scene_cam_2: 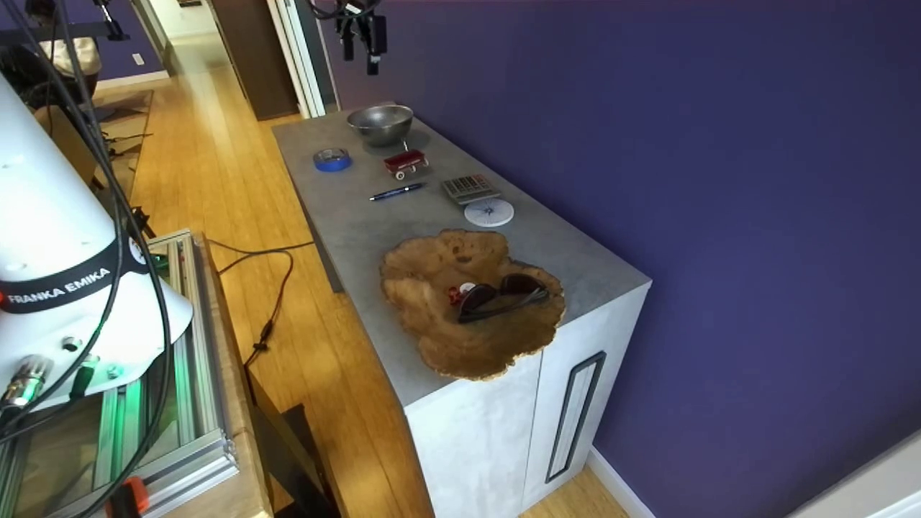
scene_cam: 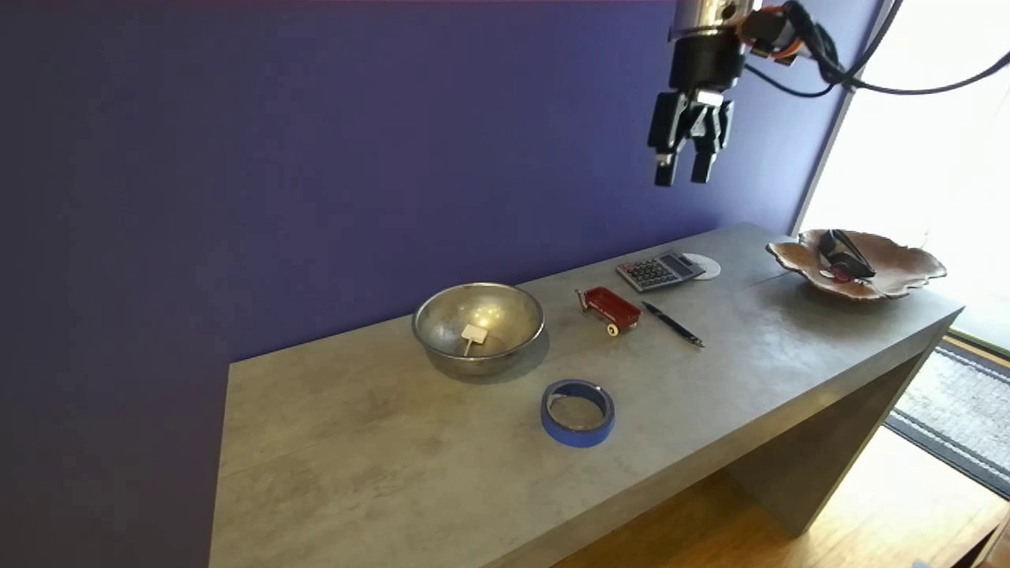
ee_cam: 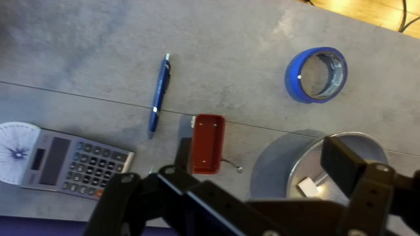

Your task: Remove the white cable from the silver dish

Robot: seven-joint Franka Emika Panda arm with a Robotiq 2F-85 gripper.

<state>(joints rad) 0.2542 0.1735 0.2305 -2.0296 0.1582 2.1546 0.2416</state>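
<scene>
The silver dish (scene_cam: 442, 319) is a round shiny metal bowl on the grey counter near the purple wall. It also shows in an exterior view (scene_cam_2: 380, 132) and partly in the wrist view (ee_cam: 297, 165). The white cable (scene_cam: 475, 334), a small white block end with a thin stem, lies inside the dish. It shows in the wrist view (ee_cam: 308, 187), partly covered by a finger; in an exterior view the dish wall hides it. My gripper (scene_cam: 683, 171) is open and empty, high above the counter; it also shows in an exterior view (scene_cam_2: 360, 61) and the wrist view (ee_cam: 262, 159).
A blue tape ring (scene_cam: 577, 435) stands in front of the dish. A red toy wagon (scene_cam: 612, 308), a pen (scene_cam: 672, 324), a calculator (scene_cam: 660, 270) and a white disc (scene_cam: 705, 267) lie beside it. A wavy brown plate (scene_cam_2: 417, 288) holds sunglasses (scene_cam_2: 504, 295) at the far end.
</scene>
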